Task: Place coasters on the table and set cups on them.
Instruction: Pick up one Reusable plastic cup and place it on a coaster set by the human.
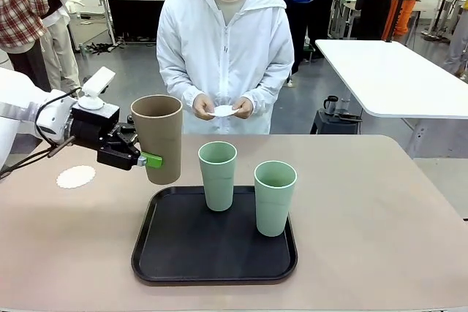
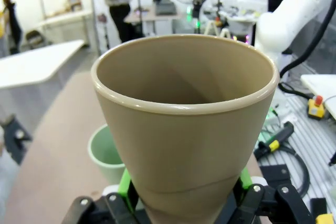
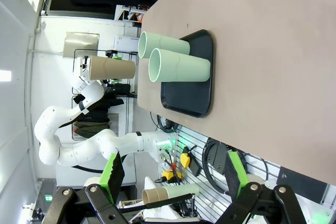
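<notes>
1. Worktop [image 1: 380, 217]: my right hand [image 3: 174, 174] looks across it, wide and empty.
2. Tan cup [image 1: 157, 133]: my left hand [image 1: 153, 160] clamps its sides, aloft beside the tray [image 1: 142, 246].
3. Coaster [image 1: 75, 177]: I should centre the cup above it, then lower upright.

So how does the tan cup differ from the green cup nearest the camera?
The tan cup is brown; the green cup is pale green. The tan cup is clamped in the left gripper, lifted beside the black tray; the green cup stands free on it. Both are upright, tapered and handleless.
</notes>
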### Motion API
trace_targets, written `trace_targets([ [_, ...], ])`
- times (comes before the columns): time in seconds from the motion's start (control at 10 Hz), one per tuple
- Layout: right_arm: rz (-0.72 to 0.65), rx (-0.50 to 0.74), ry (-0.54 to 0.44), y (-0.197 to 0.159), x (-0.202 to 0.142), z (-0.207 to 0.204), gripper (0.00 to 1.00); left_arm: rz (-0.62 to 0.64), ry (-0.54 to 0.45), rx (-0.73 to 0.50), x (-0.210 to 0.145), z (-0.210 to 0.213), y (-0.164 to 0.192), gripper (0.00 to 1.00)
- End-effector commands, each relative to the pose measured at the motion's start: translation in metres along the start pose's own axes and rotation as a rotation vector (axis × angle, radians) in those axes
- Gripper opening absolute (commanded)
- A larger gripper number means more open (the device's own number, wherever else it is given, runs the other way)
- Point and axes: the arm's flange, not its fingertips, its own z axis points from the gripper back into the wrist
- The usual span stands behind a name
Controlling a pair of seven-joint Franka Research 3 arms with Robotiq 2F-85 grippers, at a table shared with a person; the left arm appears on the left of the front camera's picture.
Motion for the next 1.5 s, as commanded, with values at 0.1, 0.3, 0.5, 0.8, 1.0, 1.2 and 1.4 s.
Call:
trace_targets([
  [0.1, -0.002, 0.012, 0.000, 0.000, 0.000, 0.000, 1.00, -0.019, -0.018, -0.012, -0.006, 0.000, 0.005, 0.00],
  [0.3, -0.002, 0.012, 0.000, 0.000, 0.000, 0.000, 1.00, -0.025, -0.015, 0.048, -0.006, 0.034, 0.025, 0.84],
  [0.5, -0.002, 0.012, 0.000, 0.000, 0.000, 0.000, 1.00, -0.019, -0.040, 0.177, -0.008, 0.100, 0.060, 0.84],
  [0.8, -0.002, 0.012, 0.000, 0.000, 0.000, 0.000, 1.00, -0.014, -0.055, 0.313, -0.019, 0.197, 0.069, 0.84],
  [1.0, -0.002, 0.012, 0.000, 0.000, 0.000, 0.000, 1.00, 0.023, -0.047, 0.363, -0.037, 0.242, 0.069, 0.84],
  [1.2, -0.002, 0.012, 0.000, 0.000, 0.000, 0.000, 1.00, 0.062, -0.050, 0.374, -0.064, 0.270, 0.066, 0.84],
  [1.4, -0.002, 0.012, 0.000, 0.000, 0.000, 0.000, 1.00, 0.073, -0.043, 0.358, -0.088, 0.276, 0.063, 0.84],
])
